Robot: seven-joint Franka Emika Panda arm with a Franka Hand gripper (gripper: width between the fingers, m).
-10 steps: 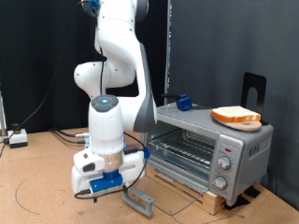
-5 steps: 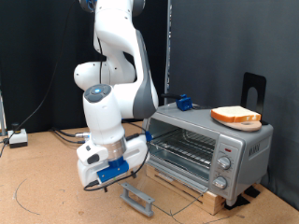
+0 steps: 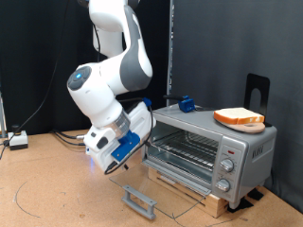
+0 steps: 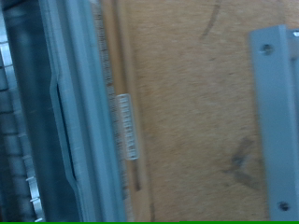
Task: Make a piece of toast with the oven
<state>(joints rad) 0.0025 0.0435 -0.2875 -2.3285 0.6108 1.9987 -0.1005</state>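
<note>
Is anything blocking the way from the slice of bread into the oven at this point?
Nothing visible. The oven door lies folded down, leaving the wire rack exposed. The slice of bread sits on a plate on the oven's roof, uncovered. The gripper hangs at the exterior view's left of the oven, above the door handle.

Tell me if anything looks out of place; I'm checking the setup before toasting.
The piece of toast sits on a plate on top of the oven, not inside. The oven door is dropped open, rack bare. The gripper hangs raised beside it.

Glossy white arm (image 3: 112,71), blue-accented hand (image 3: 115,151)
</note>
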